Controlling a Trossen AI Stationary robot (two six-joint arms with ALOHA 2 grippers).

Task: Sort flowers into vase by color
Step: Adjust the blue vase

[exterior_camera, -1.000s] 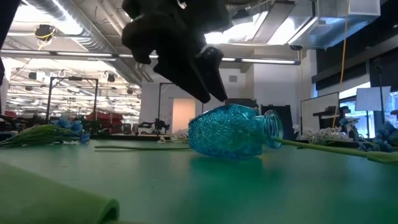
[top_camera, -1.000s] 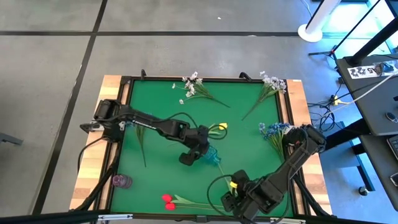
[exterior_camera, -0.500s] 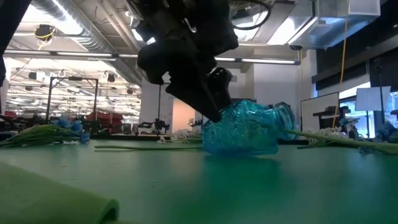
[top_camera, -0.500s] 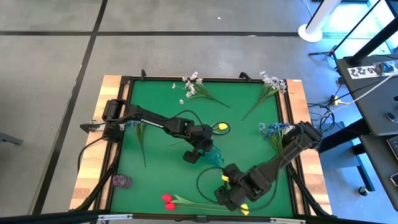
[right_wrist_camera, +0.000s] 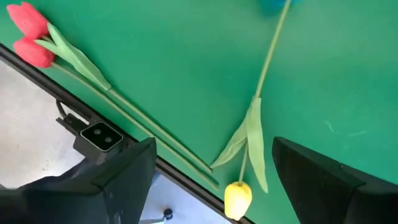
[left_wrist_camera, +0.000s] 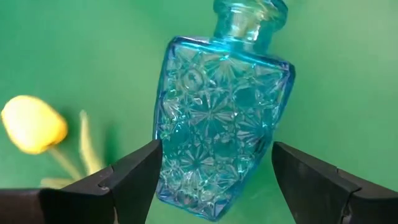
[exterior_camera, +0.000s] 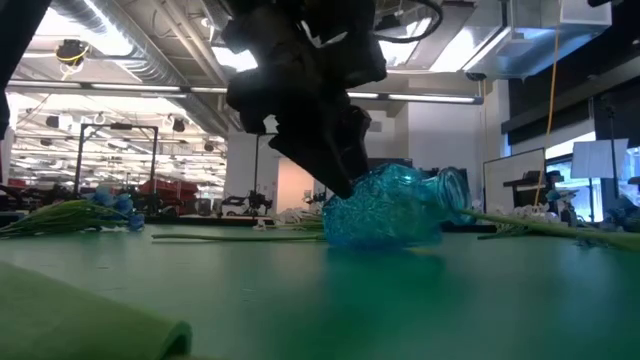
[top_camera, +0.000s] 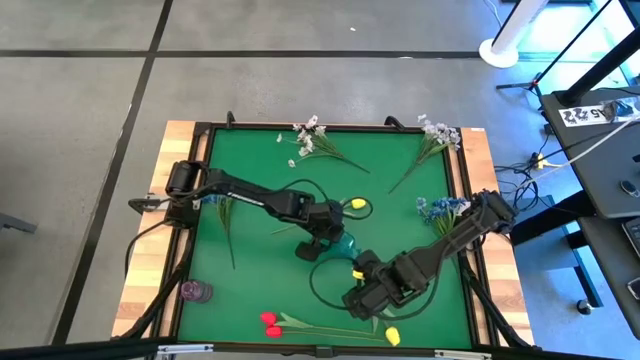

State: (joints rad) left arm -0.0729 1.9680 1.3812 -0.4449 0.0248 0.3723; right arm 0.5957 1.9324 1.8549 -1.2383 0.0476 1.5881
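Blue cut-glass vase [left_wrist_camera: 221, 118], lying tipped, looking hard, slippery, breakable, is best gripped across its flat sides, where the left gripper [left_wrist_camera: 214, 177] is straddling it unclenched; right gripper [right_wrist_camera: 211, 180] is hovering spread, empty, over a yellow tulip [right_wrist_camera: 237, 198].

We see the green bench [top_camera: 250, 290] evenly lit from overhead, with soft shadows. At table height, bright ceiling lights [exterior_camera: 130, 45] silhouette the arm and the near foreground blurs. The blue vase [left_wrist_camera: 221, 124] glints sharply.
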